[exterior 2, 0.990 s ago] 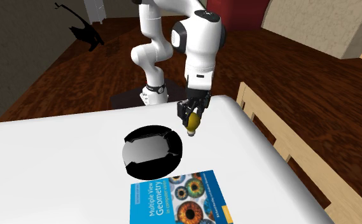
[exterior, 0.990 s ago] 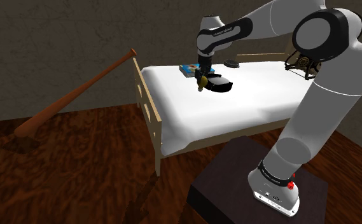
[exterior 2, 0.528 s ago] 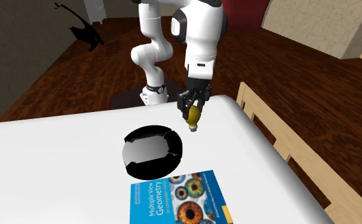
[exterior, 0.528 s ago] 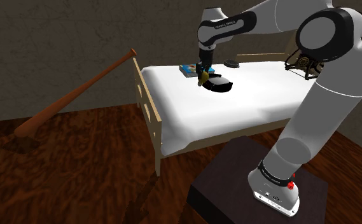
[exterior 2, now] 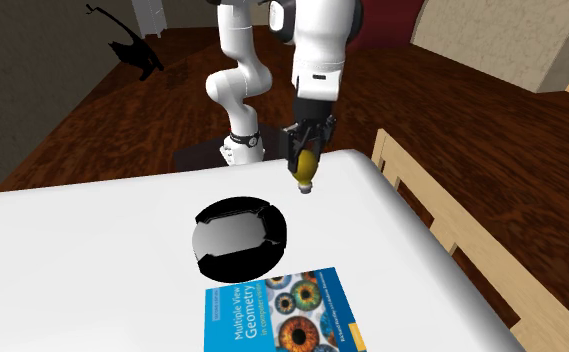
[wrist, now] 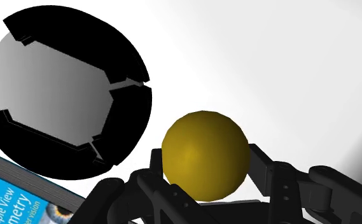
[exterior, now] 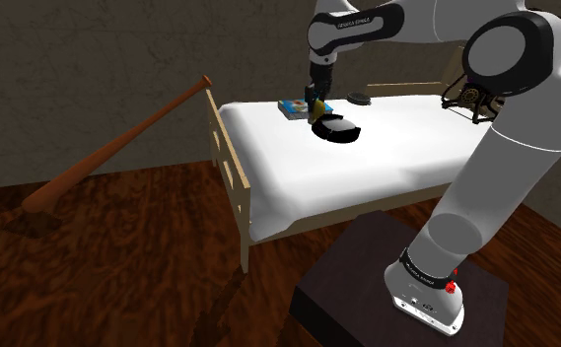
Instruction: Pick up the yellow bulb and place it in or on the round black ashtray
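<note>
My black gripper is shut on the yellow bulb, which hangs base-down above the white bed. In the wrist view the bulb sits clasped between the two fingers. The round black ashtray with a grey middle lies flat on the bed, to the second exterior view's left of the bulb and closer to that camera. From the wrist, the ashtray lies beside the bulb, not under it. In the shoulder view the gripper hovers to the side of the ashtray.
A blue book with eye pictures lies on the bed beside the ashtray. The bed's wooden frame runs along the second exterior view's right. A baseball bat leans on the bed's end in the shoulder view. A dark object lies further back.
The gripper has risen with the bulb held in it, lifting it higher above the bed. The ashtray and book have not moved.
</note>
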Controlling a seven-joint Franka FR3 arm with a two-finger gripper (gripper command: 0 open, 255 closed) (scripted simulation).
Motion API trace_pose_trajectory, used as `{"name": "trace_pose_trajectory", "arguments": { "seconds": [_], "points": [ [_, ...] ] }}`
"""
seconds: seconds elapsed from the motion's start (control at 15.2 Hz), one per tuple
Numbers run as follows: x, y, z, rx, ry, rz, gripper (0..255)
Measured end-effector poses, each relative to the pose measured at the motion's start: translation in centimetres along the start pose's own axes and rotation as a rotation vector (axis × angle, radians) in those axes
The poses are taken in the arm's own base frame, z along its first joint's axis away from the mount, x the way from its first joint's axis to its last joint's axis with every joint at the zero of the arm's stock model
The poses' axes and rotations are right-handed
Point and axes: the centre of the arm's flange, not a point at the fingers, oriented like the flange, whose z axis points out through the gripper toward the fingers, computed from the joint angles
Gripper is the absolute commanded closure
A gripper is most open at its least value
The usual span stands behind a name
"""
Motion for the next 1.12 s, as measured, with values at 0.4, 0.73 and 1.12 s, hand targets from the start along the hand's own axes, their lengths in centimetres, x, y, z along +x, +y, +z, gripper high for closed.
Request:
{"name": "trace_pose_trajectory", "arguments": {
  "seconds": [0.4, 0.73, 1.12],
  "points": [
    [-0.2, 0.4, -3.1, 0.0, 0.0, 0.0, 255],
    [-0.6, 3.1, -4.7, 0.0, 0.0, 0.001, 255],
    [-1.4, 10.9, -5.0, 0.0, 0.0, 0.002, 255]
  ]
}}
